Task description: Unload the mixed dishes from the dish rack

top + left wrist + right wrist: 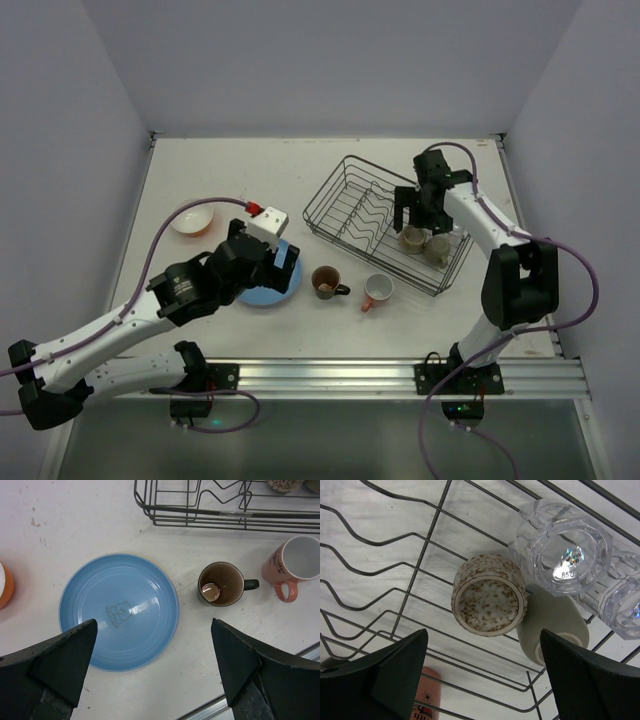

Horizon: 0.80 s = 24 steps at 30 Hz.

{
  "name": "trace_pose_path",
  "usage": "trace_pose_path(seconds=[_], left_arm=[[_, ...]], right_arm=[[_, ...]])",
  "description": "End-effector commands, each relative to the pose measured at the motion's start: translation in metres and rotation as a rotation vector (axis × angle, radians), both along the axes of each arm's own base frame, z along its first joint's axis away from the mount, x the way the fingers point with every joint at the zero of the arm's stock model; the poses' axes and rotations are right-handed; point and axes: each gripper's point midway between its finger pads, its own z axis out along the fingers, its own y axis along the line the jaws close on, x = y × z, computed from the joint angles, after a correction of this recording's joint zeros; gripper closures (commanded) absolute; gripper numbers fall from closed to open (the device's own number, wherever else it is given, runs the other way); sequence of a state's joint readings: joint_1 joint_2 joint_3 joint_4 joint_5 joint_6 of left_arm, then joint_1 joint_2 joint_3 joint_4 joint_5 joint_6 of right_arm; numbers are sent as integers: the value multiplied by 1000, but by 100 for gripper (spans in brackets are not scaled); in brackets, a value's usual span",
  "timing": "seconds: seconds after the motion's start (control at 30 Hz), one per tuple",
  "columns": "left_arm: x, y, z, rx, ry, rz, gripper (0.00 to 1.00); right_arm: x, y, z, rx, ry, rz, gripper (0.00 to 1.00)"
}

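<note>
White table (220, 180): dish rack (385, 225) lies diagonal, far-left to near-right. My right wrist view shows the speckled cup (489, 601) base-up inside. Right gripper (482, 640) spread wide above it; left gripper (154, 625) likewise above blue plate (119, 611).

probably a lab test cell: white table (230, 170), bare pale walls (330, 60), aluminium mounting rail (330, 375)

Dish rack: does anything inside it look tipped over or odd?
No. In the dish rack, the plain olive cup stands upside down beside the speckled cup next to two clear glasses. Nothing looks broken or spilled.
</note>
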State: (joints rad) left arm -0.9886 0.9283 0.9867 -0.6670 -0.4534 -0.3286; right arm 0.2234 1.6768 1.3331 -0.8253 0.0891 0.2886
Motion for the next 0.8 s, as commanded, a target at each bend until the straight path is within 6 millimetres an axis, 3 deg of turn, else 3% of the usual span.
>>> trace_pose_path(seconds=[0.0,0.37,0.77], left_arm=[[4,-8,1,-35,-30,-13,0],[3,-13,-6,-24,-21,-43,0],[0,-15,-6,-33,-19,-65,0]], right_arm=[[27,2,13,-20,-84,29,6],[35,1,-22,-53,-21,38,7],[26,6,-47,-74,23,37,21]])
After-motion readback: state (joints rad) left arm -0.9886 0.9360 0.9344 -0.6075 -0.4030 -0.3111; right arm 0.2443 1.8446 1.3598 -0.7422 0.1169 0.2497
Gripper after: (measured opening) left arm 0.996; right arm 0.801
